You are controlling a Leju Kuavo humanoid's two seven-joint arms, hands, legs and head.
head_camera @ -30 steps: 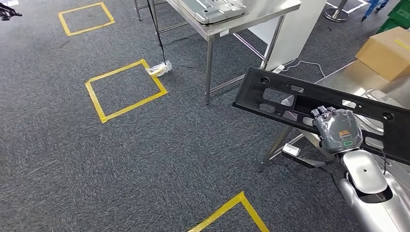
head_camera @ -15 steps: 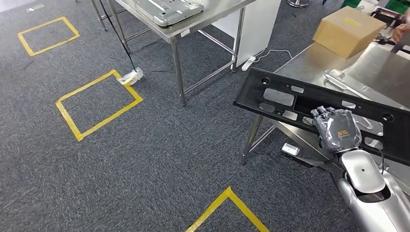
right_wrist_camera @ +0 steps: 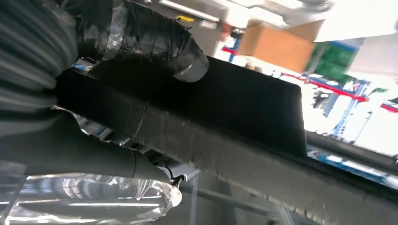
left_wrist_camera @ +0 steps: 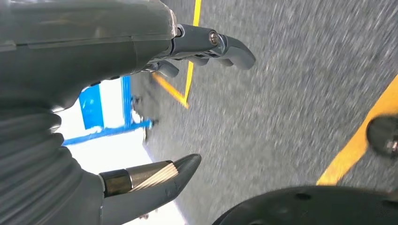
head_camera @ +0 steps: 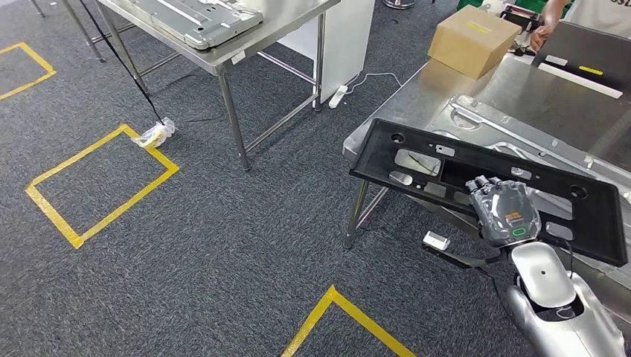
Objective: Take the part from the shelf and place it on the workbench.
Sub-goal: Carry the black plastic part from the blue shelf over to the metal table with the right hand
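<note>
Gripping a long, flat black plastic part (head_camera: 417, 160) with cutouts, the right hand (head_camera: 507, 210) holds it over the brushed-steel workbench (head_camera: 536, 97). The left hand (left_wrist_camera: 141, 93) hangs over grey carpet, fingers apart, holding nothing.

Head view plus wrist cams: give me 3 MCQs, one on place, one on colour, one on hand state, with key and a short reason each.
1. Where is the cardboard box?
A. on the steel workbench
B. on the carpet
C. inside a taped square

2. What colour is the part?
A. white
B. black
C. yellow

3. What is the left hand doing?
A. gripping the part
B. holding a cable
C. holding nothing, fingers apart

Key: 1 A, the box sits at the workbench's far corner. 2 B, the long panel with cutouts that the right hand grips is black. 3 C, the left wrist view shows thumb and fingers spread over carpet.
</note>
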